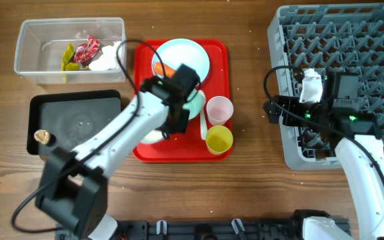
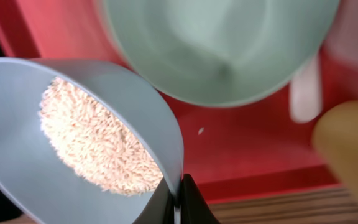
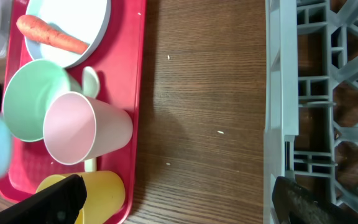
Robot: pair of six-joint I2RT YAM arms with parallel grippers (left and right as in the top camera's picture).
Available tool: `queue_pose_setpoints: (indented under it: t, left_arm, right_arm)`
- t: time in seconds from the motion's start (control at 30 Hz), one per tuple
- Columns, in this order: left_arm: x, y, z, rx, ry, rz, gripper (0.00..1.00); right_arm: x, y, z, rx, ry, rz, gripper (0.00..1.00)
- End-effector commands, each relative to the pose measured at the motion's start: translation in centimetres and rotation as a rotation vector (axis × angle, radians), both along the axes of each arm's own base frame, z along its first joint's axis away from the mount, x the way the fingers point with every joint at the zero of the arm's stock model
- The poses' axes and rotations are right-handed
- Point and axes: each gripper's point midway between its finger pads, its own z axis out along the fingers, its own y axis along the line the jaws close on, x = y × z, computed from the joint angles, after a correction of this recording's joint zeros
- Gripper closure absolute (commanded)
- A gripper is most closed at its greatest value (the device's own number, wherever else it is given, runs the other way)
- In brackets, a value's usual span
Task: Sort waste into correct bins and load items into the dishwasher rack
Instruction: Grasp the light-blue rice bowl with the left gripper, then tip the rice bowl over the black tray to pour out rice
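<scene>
The grey rack (image 1: 339,60) fills the far right corner of the wooden bench (image 1: 245,193). The red tray (image 1: 219,60) sits mid-bench toward the far edge. The clear tub (image 1: 32,40), holding wrappers (image 1: 85,50) and tissue (image 1: 105,59), is in the far left corner. The black tray (image 1: 79,120) lies just nearer along the left edge, with a brown lump (image 1: 43,136) at its outer side.

Sorting is the step in hand. The left pincer (image 2: 178,198) pinches the rim of a blue bowl (image 2: 17,124) holding rice (image 2: 92,149), over the red tray beside a second bowl (image 2: 222,43) — touching or not, I cannot tell. The next move likely calls for carrying the bowl level toward the left edge, then tipping it over the black tray, where the food scrap lies.

The right pincer (image 3: 182,198) hangs spread, gripping nothing, at the rack's left edge. Wood grain shows between tray and rack — a few pale specks (image 3: 221,132) there, possibly stray grains.
</scene>
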Motion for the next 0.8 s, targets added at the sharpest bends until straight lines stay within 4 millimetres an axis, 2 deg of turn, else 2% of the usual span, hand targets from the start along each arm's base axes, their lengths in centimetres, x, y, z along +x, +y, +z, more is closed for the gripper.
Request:
queue_pose_setpoints:
  t: [0.0,0.1,0.17,0.3,0.47,0.57,0.67,0.77]
  left_arm:
    - [3.2,1.4,5.4,-0.135,-0.148,0.111,0.96]
    - [4.2,4.2,6.4,-0.254,-0.122,0.229,0.96]
    - [5.0,7.0,6.5,-0.329,-0.098,0.316,0.96]
    - [5.9,10.7,7.4,-0.488,-0.09,0.39,0.96]
    - [6.3,17.8,8.4,-0.708,-0.161,0.502,0.96]
    - [6.3,22.3,7.7,-0.788,-0.228,0.597,0.96]
    - [6.1,24.4,7.8,-0.944,-0.288,0.621,0.96]
    - [6.3,24.9,8.2,-1.11,-0.342,0.573,0.96]
  right_arm:
    - [0.4,0.0,0.3,-0.001,-0.004,-0.009,0.02]
    - [0.4,0.0,0.3,-0.001,-0.004,-0.009,0.02]
    - [0.4,0.0,0.3,-0.001,-0.005,-0.008,0.01]
    - [0.4,0.0,0.3,-0.001,-0.004,-0.008,0.01]
    - [0.4,0.0,0.3,-0.001,-0.005,-0.008,0.01]
    - [0.6,0.0,0.4,-0.002,-0.014,-0.008,0.01]
    - [0.6,0.0,0.5,-0.002,-0.018,-0.008,0.01]
    - [0.6,0.0,0.5,-0.002,-0.018,-0.008,0.01]
